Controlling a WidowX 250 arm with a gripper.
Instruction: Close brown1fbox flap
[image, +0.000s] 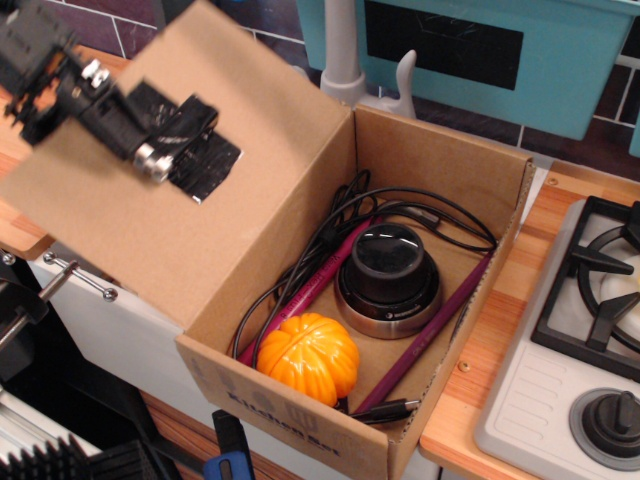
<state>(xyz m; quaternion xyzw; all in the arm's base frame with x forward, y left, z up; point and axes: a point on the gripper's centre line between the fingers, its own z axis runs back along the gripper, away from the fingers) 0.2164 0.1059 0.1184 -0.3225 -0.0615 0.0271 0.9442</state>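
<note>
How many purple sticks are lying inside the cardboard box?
2. One purple stick runs along the left side of the box under the black cables; the other lies diagonally on the right, beside the round black device. More may hide underneath.
</note>
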